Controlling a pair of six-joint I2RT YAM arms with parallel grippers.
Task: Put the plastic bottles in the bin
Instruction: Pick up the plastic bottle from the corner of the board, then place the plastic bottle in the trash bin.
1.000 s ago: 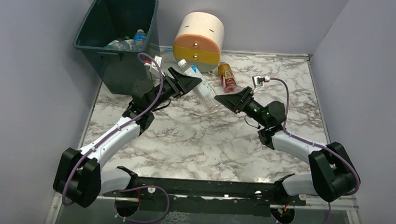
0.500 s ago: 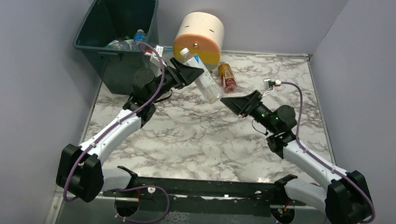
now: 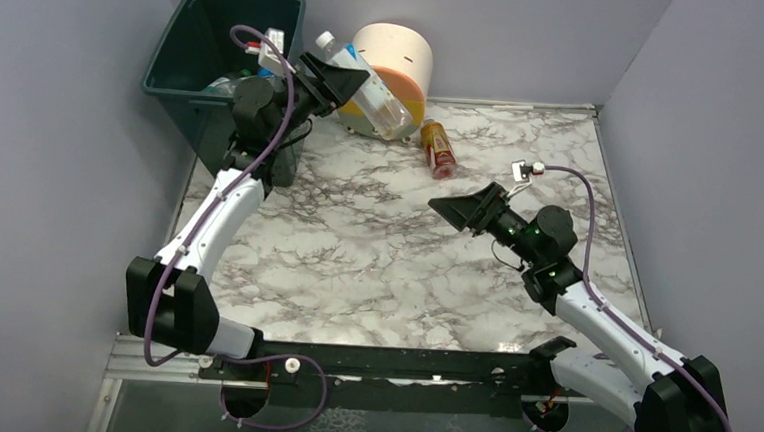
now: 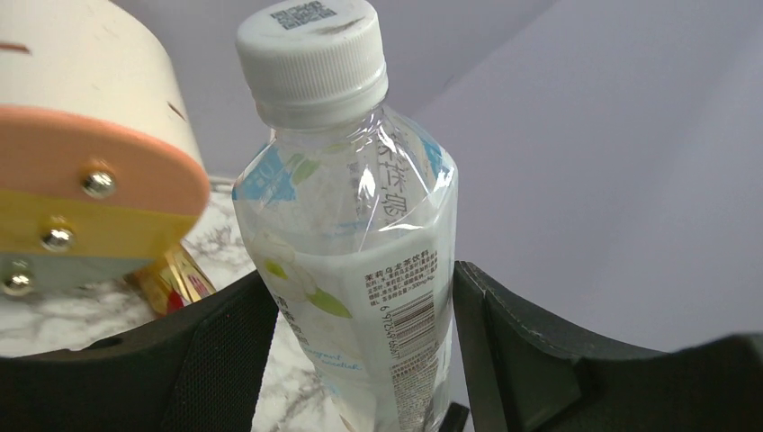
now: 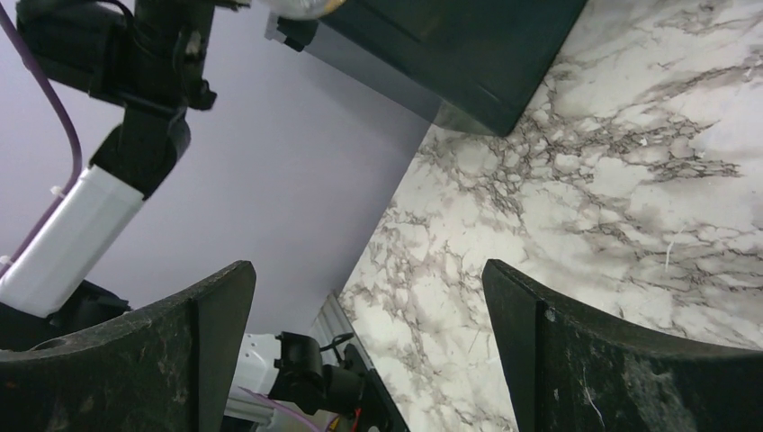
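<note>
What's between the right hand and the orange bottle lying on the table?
Nothing but bare marble table. The top view shows no object in the stretch from the open right hand to the orange bottle.

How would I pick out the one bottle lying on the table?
Find the round cream-and-orange drawer unit at the back of the marble table. Just right of its base a small bottle lies on its side. It is orange-red, unlike the clear white-capped bottle held up by the left gripper.
</note>
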